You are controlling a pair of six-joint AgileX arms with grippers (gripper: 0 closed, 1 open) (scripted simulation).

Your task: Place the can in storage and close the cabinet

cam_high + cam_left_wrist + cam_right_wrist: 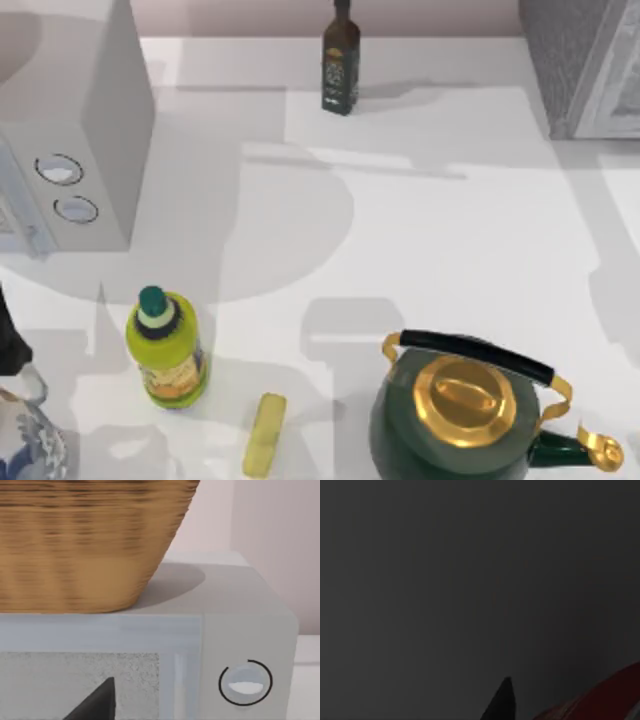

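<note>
Whereabouts of the can cannot be told. The right wrist view is dark, and I cannot tell whether the right gripper is released, clenched or grasping anything.

The cabinet (570, 60), grey and speckled, stands at the far right corner of the table (450, 230), cut by the top view's edge. Its pale framed door (622, 90) shows along the right edge; whether it is shut or ajar I cannot tell.

Well to the cabinet's left, at the far edge near the middle, a dark bottle (341, 62) stands upright. At the near right stands a dark green kettle (450, 425) with a gold lid, a black handle arched over it and its spout toward the right.

Left of the kettle a small yellow bar (265, 435) lies flat. Just beyond it a yellow-green bottle (167, 350) with a teal cap stands upright. A blue-and-white piece (25, 445) shows at the near left corner.

The white appliance (100, 120) with two round knobs (58, 169) fills the far left. In the left wrist view a woven basket (85, 540) sits on its top. The left gripper (97, 702) hangs close before the appliance's front, beside the window panel. Its state cannot be told either.
</note>
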